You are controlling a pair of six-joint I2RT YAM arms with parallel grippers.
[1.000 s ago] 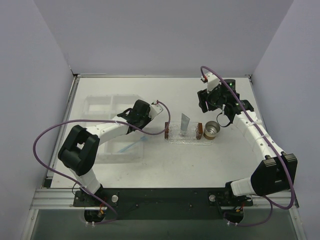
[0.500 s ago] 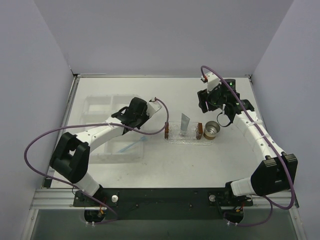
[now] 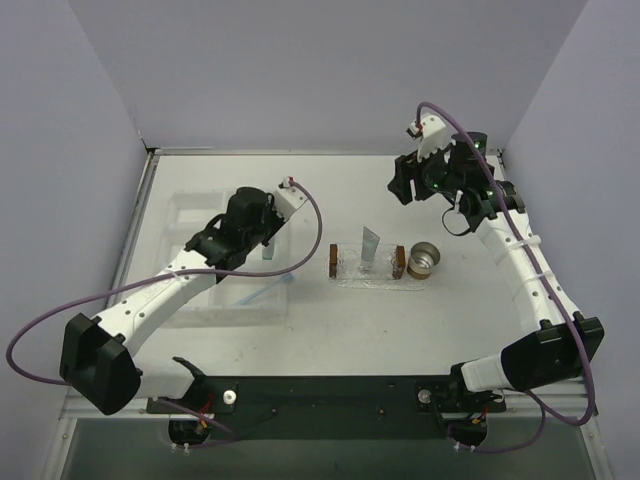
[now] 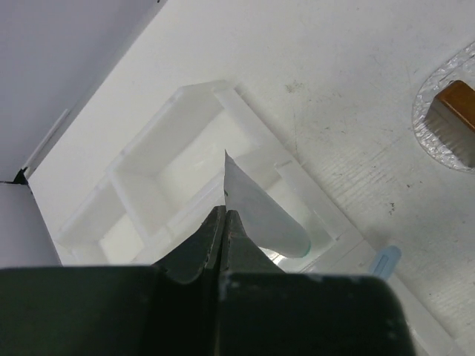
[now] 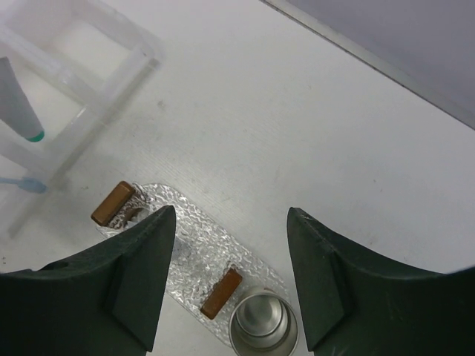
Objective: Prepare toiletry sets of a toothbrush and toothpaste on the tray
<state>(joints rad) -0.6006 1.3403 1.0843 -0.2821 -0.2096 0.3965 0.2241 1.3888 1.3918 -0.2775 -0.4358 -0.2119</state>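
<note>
- My left gripper (image 4: pixel 225 216) is pinched tight on the flat crimped end of a tube (image 4: pixel 260 211).
- The tube hangs from my fingers (image 4: pixel 241 237) with its teal cap lowest, in the air over the box (image 3: pixel 190 215) on the left side of the worktop (image 3: pixel 340 335).
- The toothbrush (image 3: pixel 265 292) lies at the near right part of the box, slanted, below the hanging tube. I cannot tell which compartment it is in.
- The tray (image 3: pixel 350 275) sits mid-worktop, to the right of the box and apart from it.
- Two brown blocks (image 3: pixel 332 260) stand on the tray, one at its left end and one at its right end.
- A second tube (image 3: pixel 370 245) is on the tray between the blocks. I cannot tell whether it lies flat or leans.
- A cup (image 3: pixel 424 260) stands just beside the tray's right end.
- My right gripper (image 5: pixel 230 215) is spread apart with nothing between its fingers.
- It hangs above the worktop towards the far right corner, beyond the tray and the cup, and touches neither.
</note>
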